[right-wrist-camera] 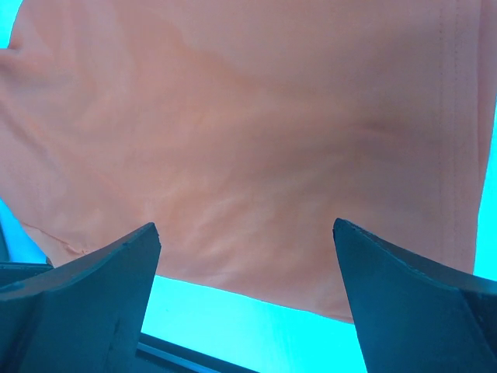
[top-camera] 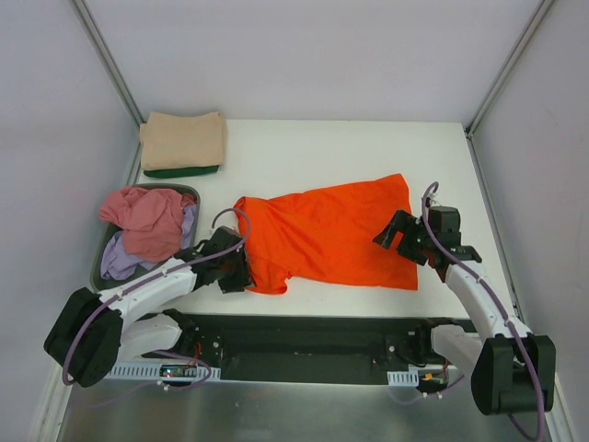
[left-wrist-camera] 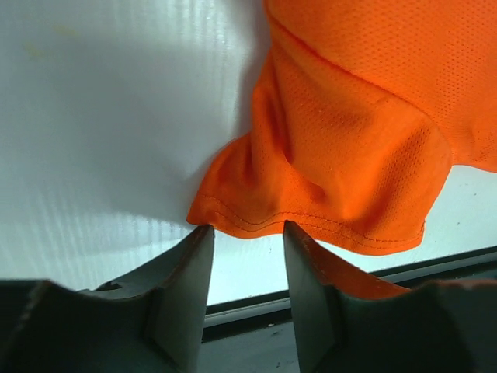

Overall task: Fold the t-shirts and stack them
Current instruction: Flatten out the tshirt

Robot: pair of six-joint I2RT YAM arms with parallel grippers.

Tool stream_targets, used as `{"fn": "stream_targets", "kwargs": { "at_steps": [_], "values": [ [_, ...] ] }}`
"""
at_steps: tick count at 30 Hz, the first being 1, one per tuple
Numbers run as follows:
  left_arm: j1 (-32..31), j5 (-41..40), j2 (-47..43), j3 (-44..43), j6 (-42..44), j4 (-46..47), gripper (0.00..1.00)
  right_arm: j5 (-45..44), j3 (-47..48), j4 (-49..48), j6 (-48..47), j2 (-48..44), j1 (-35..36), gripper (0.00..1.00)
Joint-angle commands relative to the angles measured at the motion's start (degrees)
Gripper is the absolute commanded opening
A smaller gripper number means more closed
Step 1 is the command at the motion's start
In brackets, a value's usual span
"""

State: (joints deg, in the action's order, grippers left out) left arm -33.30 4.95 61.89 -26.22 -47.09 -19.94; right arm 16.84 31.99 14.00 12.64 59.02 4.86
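A bright orange cloth t-shirt [top-camera: 327, 235] lies spread across the white worktop [top-camera: 350, 152]. The left tool [top-camera: 241, 269] sits at its near-left sleeve, and the right tool [top-camera: 398, 236] is over its right edge. At the far-left corner, a folded tan t-shirt [top-camera: 184, 138] lies on a folded dark green t-shirt [top-camera: 182, 170]. Beside the left arm, a dark grey plastic basket [top-camera: 98, 273] holds a crumpled pink t-shirt [top-camera: 147, 221] and a lilac t-shirt [top-camera: 124, 260].

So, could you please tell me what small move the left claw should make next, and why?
Probably nudge the left claw slightly forward and close it on the sleeve hem. Its jaws stand apart, with the hem of the orange t-shirt lying just at their tips and not yet pinched, while the right claw hangs wide open over the shirt's other end.
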Motion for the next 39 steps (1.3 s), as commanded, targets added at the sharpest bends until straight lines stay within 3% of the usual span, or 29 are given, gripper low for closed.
{"fn": "stream_targets", "kwargs": {
  "at_steps": [1,10,12,14,17,24,29,31,35,39],
  "values": [
    [-1.94,-4.42,4.46,-0.68,-1.60,-0.62,0.37,-0.76,-1.05,3.13,0.72,-5.23,-0.20,0.96],
    [-2.30,-9.08,7.55,-1.20,-3.09,-0.62,0.20,-3.83,-2.45,8.32,-1.22,-10.60,-0.12,0.96],
    [-2.30,-9.52,8.07,-1.73,-2.57,-0.62,0.13,-5.14,-3.33,8.24,-1.39,-10.77,-0.20,0.96],
    [-2.30,-9.52,8.16,-2.08,-1.95,-0.62,0.00,-6.03,-3.77,8.94,-1.13,-10.86,-0.20,0.96],
    [-2.30,-9.43,7.46,-2.43,-1.25,-0.53,0.00,-6.73,-4.30,10.69,-0.08,-12.08,-0.29,0.96],
    [-2.21,-8.99,2.98,-1.21,-1.42,-0.45,0.00,-22.63,-4.83,20.88,2.99,-17.27,-0.38,0.96],
    [-2.30,-8.73,-0.53,-0.06,-1.43,-0.18,0.00,-22.12,-6.15,26.07,5.81,-17.54,-0.64,0.99],
    [-2.30,-8.29,-1.85,0.38,-1.42,-0.10,0.00,-22.20,-6.85,27.22,7.56,-17.45,-0.64,0.92],
    [-2.30,-8.20,-3.79,0.99,-1.34,0.17,0.00,-22.56,-8.34,25.56,10.64,-17.80,-0.64,0.66],
    [-2.30,-7.68,-3.97,0.99,-1.25,0.26,0.00,-23.08,-9.75,23.10,12.66,-17.54,-0.64,0.56]
  ]
}}
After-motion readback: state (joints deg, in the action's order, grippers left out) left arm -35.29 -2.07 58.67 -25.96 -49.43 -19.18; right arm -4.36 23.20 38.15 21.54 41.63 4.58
